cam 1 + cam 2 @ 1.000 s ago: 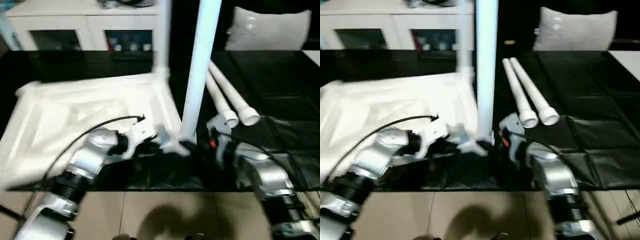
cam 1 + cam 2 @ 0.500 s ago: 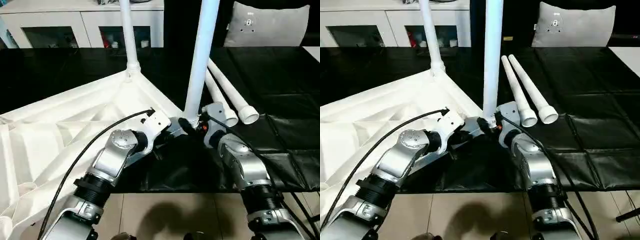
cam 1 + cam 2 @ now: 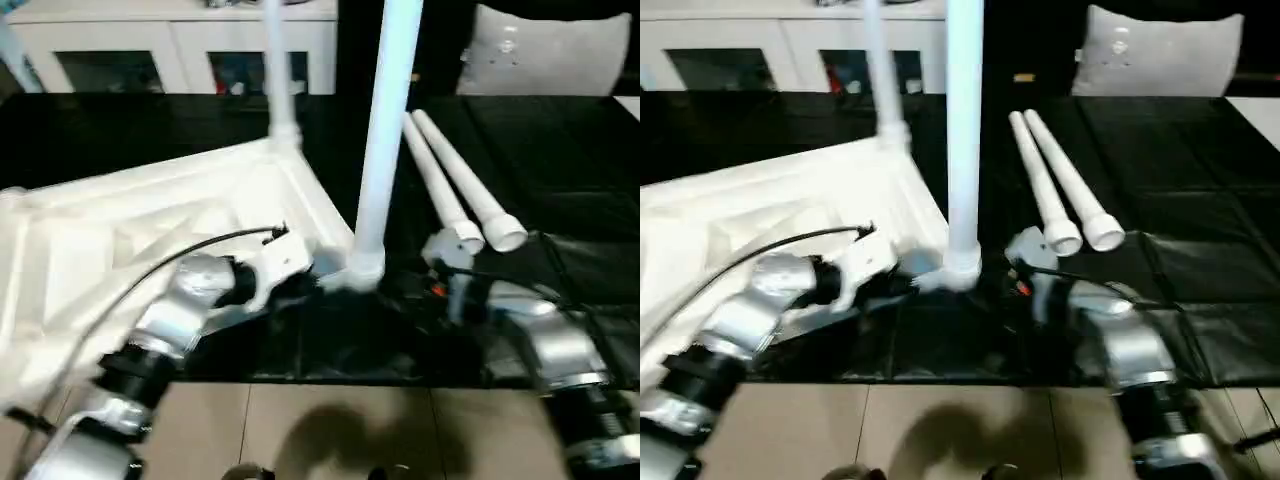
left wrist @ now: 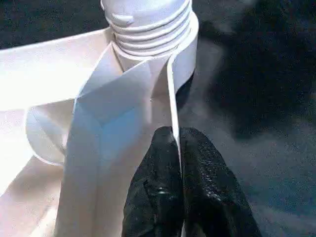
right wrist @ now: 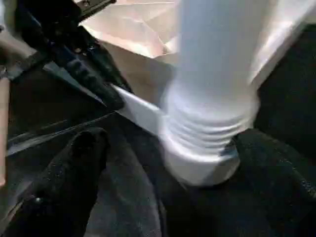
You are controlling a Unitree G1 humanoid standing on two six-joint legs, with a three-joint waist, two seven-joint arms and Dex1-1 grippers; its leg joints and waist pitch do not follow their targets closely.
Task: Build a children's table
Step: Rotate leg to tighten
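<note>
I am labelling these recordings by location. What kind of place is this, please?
Probably a room in a home or a home-like test space. A white cabinet with glass doors stands at the back, a grey cushion lies beyond the black work surface, and the floor is tiled.

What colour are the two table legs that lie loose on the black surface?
White. The two loose legs show best in the right eye view.

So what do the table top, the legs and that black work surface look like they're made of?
Table top: apparently white moulded plastic, thin ribbed walls. Upright leg and loose legs: likely the same plastic, smooth tubes, moulded threads. Work surface: black sheet, slightly glossy, creased, perhaps vinyl.
</note>
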